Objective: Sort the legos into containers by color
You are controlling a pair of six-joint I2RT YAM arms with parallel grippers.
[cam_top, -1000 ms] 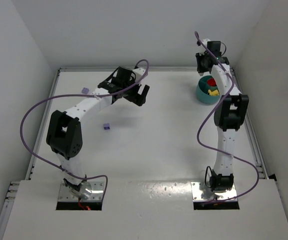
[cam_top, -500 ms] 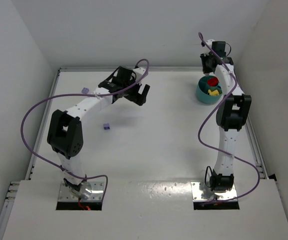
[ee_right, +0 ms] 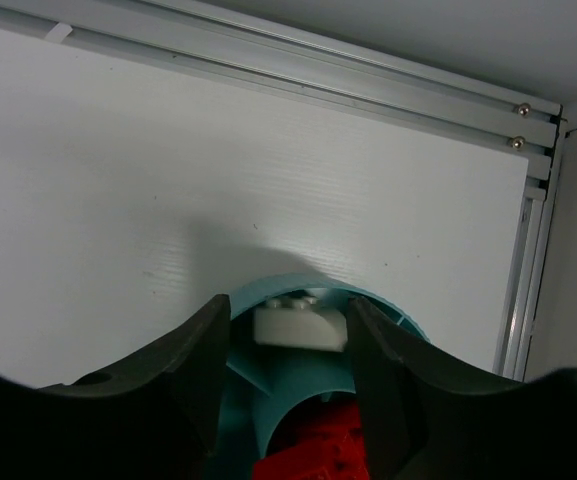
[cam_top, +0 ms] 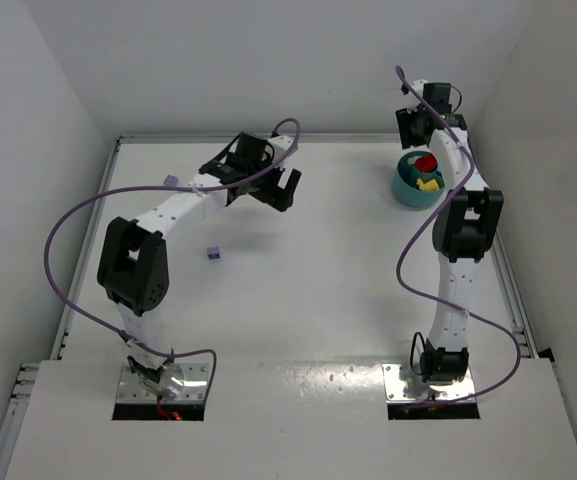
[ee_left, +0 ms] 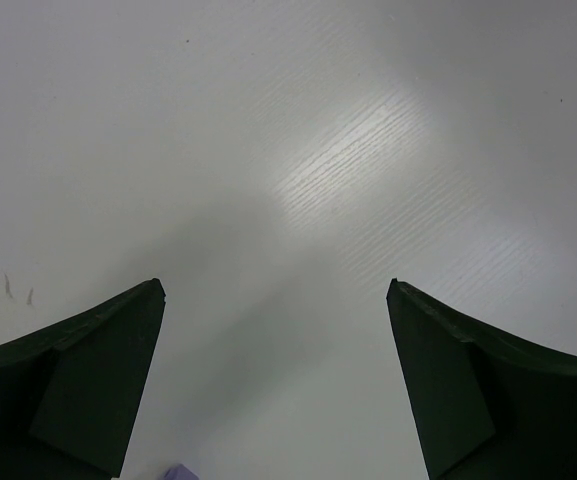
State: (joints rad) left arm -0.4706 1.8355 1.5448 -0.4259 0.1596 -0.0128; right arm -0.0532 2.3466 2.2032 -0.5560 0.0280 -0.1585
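The round teal dish (cam_top: 417, 182) stands at the far right and holds red (cam_top: 424, 163) and yellow (cam_top: 428, 185) legos. My right gripper (ee_right: 290, 305) hangs open just over the dish's far rim (ee_right: 268, 290). A cream lego (ee_right: 300, 328) sits between its fingers over a far compartment, with a gap to the left finger. Red legos (ee_right: 318, 450) show below it. My left gripper (cam_top: 280, 190) is open above the bare table. One purple cube (cam_top: 213, 253) lies near that arm, another (cam_top: 171, 182) at the far left. A purple corner (ee_left: 178, 472) peeks in at the bottom edge of the left wrist view.
A metal rail (ee_right: 368, 75) runs along the table's far edge behind the dish, and another (ee_right: 533, 270) along the right edge. White walls close in the table on the left, back and right.
The right wrist has shifted slightly over the dish's far side. The left arm has barely moved, and both purple cubes lie where they were.
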